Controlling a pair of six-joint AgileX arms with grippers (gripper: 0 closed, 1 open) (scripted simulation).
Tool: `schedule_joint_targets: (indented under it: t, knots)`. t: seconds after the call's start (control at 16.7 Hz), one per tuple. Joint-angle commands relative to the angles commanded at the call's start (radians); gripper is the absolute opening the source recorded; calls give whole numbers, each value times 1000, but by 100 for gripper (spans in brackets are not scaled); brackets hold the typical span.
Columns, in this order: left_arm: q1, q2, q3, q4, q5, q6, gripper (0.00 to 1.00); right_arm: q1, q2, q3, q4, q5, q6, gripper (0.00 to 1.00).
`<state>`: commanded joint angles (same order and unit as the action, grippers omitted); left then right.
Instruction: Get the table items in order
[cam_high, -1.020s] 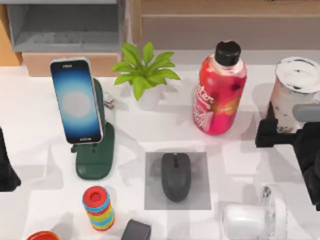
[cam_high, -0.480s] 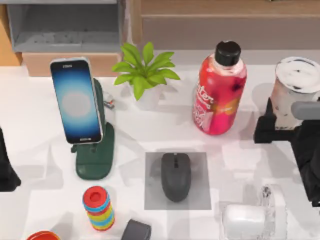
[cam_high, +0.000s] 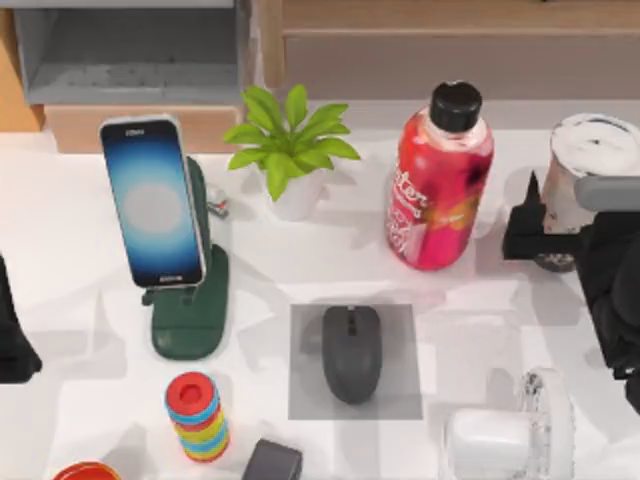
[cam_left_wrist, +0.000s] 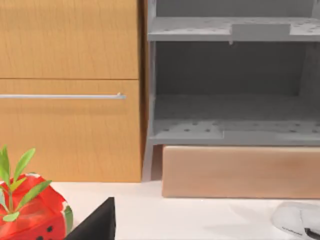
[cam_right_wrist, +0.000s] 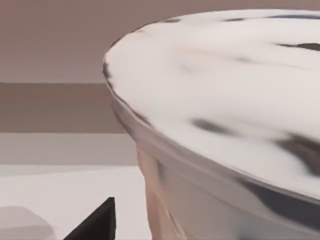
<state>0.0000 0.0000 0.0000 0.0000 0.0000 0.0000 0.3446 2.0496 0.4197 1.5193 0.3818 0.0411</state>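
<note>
Right gripper (cam_high: 545, 235) at the table's (cam_high: 70, 200) right edge, its black fingers still open at the clear white-lidded milk-tea cup (cam_high: 590, 170), whose lower body is hidden. Red bottle (cam_high: 437, 190) label only partly legible ("ter"). Left arm parked at the left edge; finger state indeterminate.

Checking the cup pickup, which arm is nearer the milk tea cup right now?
Right. The right gripper is at the milk-tea cup on the table's right side; the left arm sits parked at the far left edge.

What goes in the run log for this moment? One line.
right gripper: at cup, table's right | left arm: parked, left edge | mouse: on grey mat | phone: on stand
</note>
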Motion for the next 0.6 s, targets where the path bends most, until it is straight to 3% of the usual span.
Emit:
schedule_joint_targets:
  t: [0.12,0.6]
  knots:
    - [0,0,0,0,0,0,100,0,0,0,0,0,0,100]
    - [0,0,0,0,0,0,100,0,0,0,0,0,0,40]
